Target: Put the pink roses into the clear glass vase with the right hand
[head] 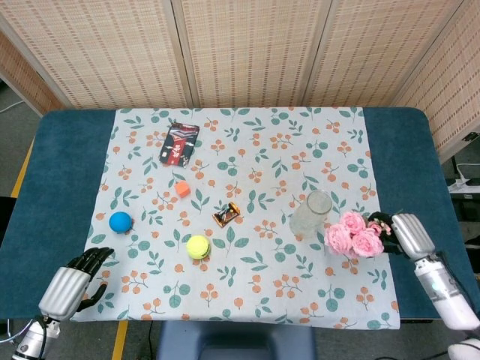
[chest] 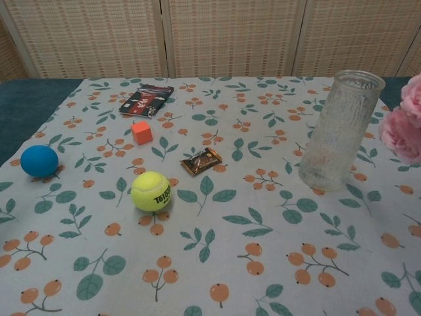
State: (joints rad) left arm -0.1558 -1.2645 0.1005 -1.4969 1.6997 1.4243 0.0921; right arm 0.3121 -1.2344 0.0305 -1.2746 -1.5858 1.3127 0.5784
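Note:
The pink roses [head: 352, 234] are off the table, held by my right hand [head: 403, 234] just right of the clear glass vase [head: 310, 214]. In the chest view the blooms [chest: 406, 118] hang at the right edge, about level with the upper part of the vase [chest: 339, 130], which stands upright. The right hand itself is outside the chest view. My left hand [head: 75, 282] hovers at the near left corner of the floral cloth [head: 247, 150], fingers curled with nothing in them.
A yellow tennis ball [head: 198, 246], a blue ball [head: 120, 222], an orange cube [head: 182, 188], a small snack wrapper [head: 226, 214] and a dark packet [head: 179, 144] lie on the cloth left of the vase. Teal table margins [head: 409, 157] flank the cloth.

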